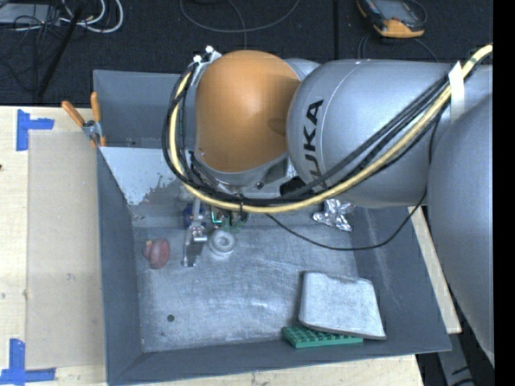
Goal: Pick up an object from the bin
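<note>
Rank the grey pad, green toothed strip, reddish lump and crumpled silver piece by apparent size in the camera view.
1. grey pad
2. green toothed strip
3. reddish lump and crumpled silver piece: about alike. The arm may hide part of the silver piece, so I leave them tied.

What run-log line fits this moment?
hand: low in grey metal bin | nearest: small reddish rounded lump | grasp: unclear | also: grey rectangular pad

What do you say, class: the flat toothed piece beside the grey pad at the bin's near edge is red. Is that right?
Not quite. The flat toothed piece beside the grey pad at the near edge of the bin is green, not red, as the camera view shows.
</note>
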Controlling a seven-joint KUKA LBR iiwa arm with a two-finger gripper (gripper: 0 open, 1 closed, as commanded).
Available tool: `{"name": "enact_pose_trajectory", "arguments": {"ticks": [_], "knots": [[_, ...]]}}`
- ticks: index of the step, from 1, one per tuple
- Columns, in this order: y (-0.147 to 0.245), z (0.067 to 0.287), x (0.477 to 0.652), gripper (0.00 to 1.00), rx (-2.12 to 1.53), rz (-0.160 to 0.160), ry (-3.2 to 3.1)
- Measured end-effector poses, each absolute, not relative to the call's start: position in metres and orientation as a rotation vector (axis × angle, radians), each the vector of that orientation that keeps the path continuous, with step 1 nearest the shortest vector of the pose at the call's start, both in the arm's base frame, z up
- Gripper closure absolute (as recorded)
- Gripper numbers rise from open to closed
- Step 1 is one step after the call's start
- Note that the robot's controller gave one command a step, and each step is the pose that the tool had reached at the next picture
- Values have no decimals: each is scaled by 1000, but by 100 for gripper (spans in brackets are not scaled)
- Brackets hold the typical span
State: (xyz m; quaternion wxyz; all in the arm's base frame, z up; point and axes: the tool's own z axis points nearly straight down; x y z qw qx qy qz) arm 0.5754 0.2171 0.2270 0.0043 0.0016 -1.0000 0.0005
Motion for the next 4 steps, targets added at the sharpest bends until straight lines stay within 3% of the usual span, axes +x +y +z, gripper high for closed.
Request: {"name": "enact_pose_trajectory", "arguments": {"ticks": [1,2,3,4], "knots": [[218,197,587,0,24,2,-3138],[230,68,596,0,149,-2,-3140],[231,73,596,100,147,-4,-3139],[219,203,593,100,142,-4,-3147]]}}
